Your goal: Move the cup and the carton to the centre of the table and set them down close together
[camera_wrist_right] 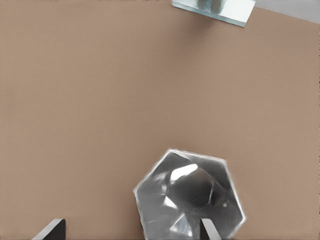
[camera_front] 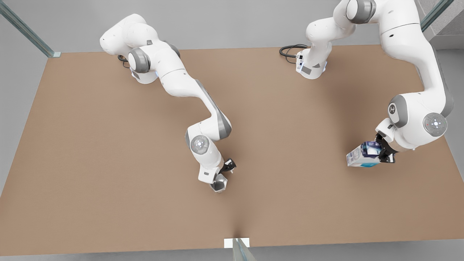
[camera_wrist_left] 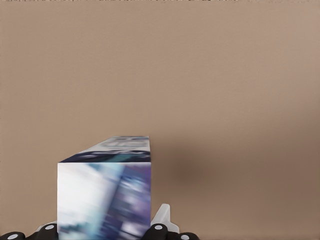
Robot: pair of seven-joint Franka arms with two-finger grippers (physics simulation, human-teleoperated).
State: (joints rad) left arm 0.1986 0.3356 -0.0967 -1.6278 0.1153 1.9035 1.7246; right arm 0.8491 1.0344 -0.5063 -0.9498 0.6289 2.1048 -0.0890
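Two end effectors are in play, one per task item. The left end effector [camera_front: 385, 154] is closed on the carton [camera_front: 362, 155] at one end; the carton projects from it, tilted, toward the front view's left, and appears clear of the tabletop [camera_front: 108, 145], well out at the front view's right. In the left wrist view the carton [camera_wrist_left: 105, 197] sits between the finger bases with bare tabletop beyond.

The right end effector [camera_front: 222, 177] is near the middle of the tabletop, slightly toward the front view's lower edge. The cup [camera_front: 219, 185] is at its tips. In the right wrist view the cup [camera_wrist_right: 190, 197] shows its open mouth, one fingertip [camera_wrist_right: 210, 231] on its rim and the other standing apart, so the fingers are spread; whether they grip is not discernible.

Handling assessment: the carton is likely light and stiff, but thin-walled; grip across the narrow flat faces, near mid-length, to limit droop. The cup looks glossy and tapered, hence slippery; grip low on opposed facets or across the rim wall.
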